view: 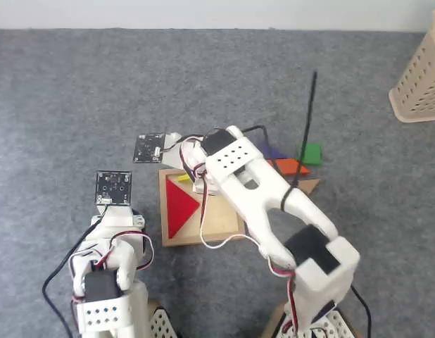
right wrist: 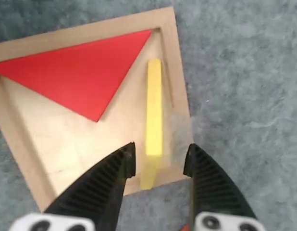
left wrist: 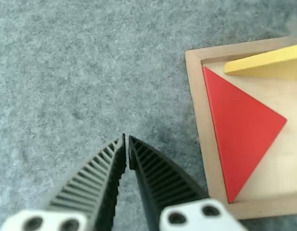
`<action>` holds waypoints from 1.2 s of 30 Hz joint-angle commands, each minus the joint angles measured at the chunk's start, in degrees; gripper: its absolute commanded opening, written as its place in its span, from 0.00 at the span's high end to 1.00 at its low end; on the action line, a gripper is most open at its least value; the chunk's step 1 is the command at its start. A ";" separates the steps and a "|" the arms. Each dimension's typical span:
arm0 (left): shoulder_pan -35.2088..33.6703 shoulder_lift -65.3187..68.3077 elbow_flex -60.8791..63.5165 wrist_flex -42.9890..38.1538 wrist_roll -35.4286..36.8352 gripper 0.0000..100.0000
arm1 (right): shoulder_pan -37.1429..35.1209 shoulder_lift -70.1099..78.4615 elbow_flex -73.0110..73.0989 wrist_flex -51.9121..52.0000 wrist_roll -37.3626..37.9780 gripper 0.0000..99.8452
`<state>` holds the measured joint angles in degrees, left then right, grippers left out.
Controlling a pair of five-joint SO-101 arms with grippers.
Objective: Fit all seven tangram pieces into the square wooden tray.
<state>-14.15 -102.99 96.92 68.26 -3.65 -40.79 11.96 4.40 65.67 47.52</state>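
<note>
The square wooden tray (view: 224, 225) lies in front of both arms. A red triangle (view: 179, 204) lies flat in its left part. A yellow piece (right wrist: 154, 106) stands on its edge inside the tray along one rim (right wrist: 179, 86), next to the red triangle (right wrist: 81, 72). My right gripper (right wrist: 158, 156) is open and straddles the yellow piece's near end, with a gap on each side. My left gripper (left wrist: 126, 142) is shut on nothing and hangs over the carpet just left of the tray rim (left wrist: 196, 101), with the red triangle (left wrist: 240, 125) beyond.
Purple (view: 275, 151), green (view: 312, 153), orange (view: 289, 167) and tan (view: 309, 185) pieces lie on the carpet to the right of the tray, behind the right arm (view: 253, 183). A thin black cable (view: 309, 113) rises there. A beige perforated basket (view: 421, 77) stands far right.
</note>
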 commanded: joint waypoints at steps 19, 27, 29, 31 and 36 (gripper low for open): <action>-0.18 -0.44 -0.31 0.09 -0.26 0.99 | 0.48 -7.25 10.99 -4.88 -4.31 0.85; -0.18 -0.44 -0.31 0.09 -0.26 0.99 | 2.07 -5.14 10.81 -5.49 -4.04 0.85; -0.18 -0.44 -0.31 0.09 -0.26 0.99 | 2.15 -4.09 10.73 -6.29 -3.96 0.85; -0.18 -0.44 -0.31 0.09 -0.26 0.99 | 2.15 -3.12 10.73 -7.52 -3.96 0.85; -0.18 -0.44 -0.31 0.09 -0.26 0.99 | 2.59 -1.27 10.73 -11.47 -4.04 0.85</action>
<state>-14.15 -102.99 96.92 68.26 -3.65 -39.65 10.99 15.56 56.88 43.91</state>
